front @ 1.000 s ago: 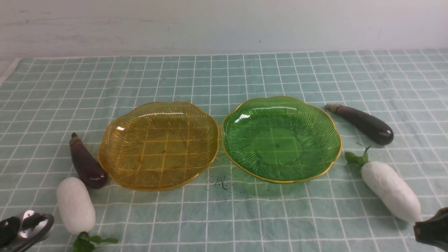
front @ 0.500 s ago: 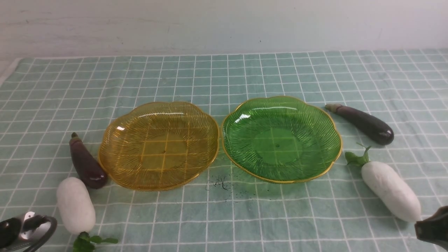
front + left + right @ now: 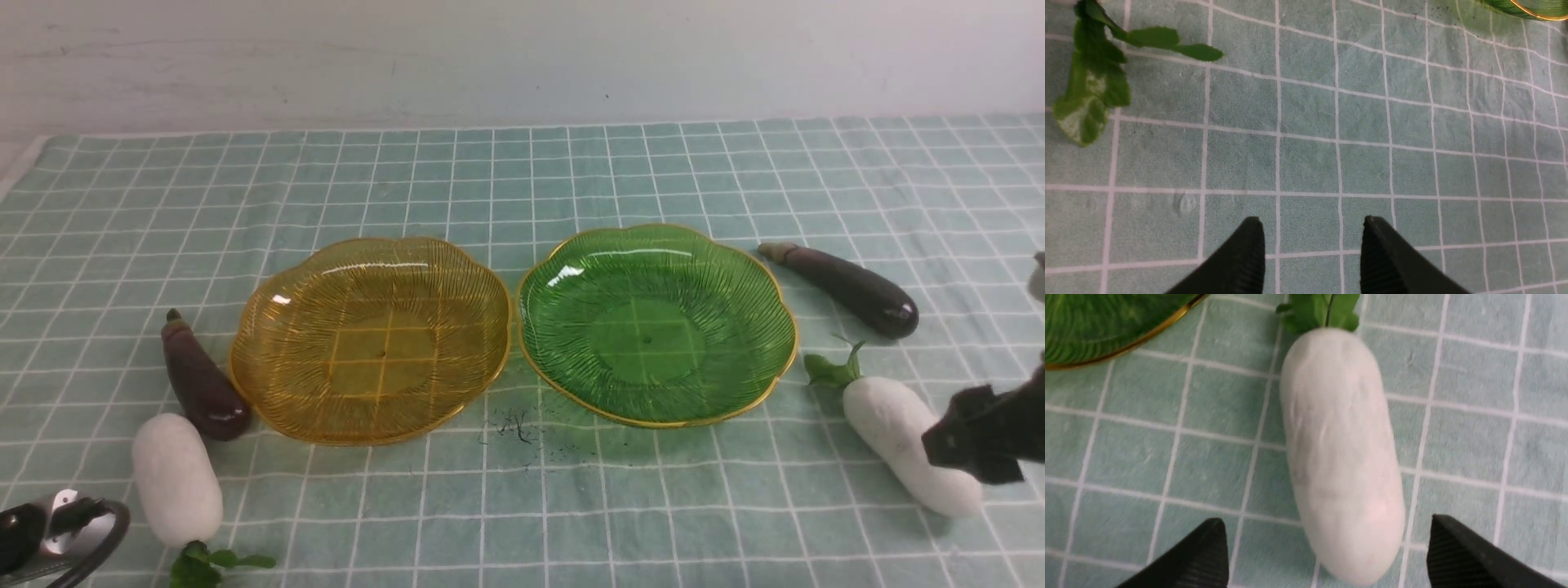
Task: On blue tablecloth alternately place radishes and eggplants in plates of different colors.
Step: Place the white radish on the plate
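Observation:
On the blue tablecloth [image 3: 522, 180] an empty amber plate [image 3: 371, 339] and an empty green plate [image 3: 657, 322] sit side by side. Left of the amber plate lie an eggplant [image 3: 200, 380] and a radish [image 3: 175, 478]. Right of the green plate lie another eggplant [image 3: 849, 287] and another radish [image 3: 894, 429]. My right gripper [image 3: 976, 437] hangs open over that radish [image 3: 1339, 449], with one finger on each side of its rounded end and not touching it. My left gripper [image 3: 1310, 228] is open over bare cloth, near the left radish's leaves [image 3: 1090, 81].
Dark specks [image 3: 514, 429] mark the cloth in front of the gap between the plates. A white wall [image 3: 522, 57] rises behind the table. The green plate's gold rim [image 3: 1126, 345] lies close to the right radish's leafy end.
My right gripper has moved forward from the near right corner to above the right radish, and its jaws have spread wide. The left arm has hardly moved.

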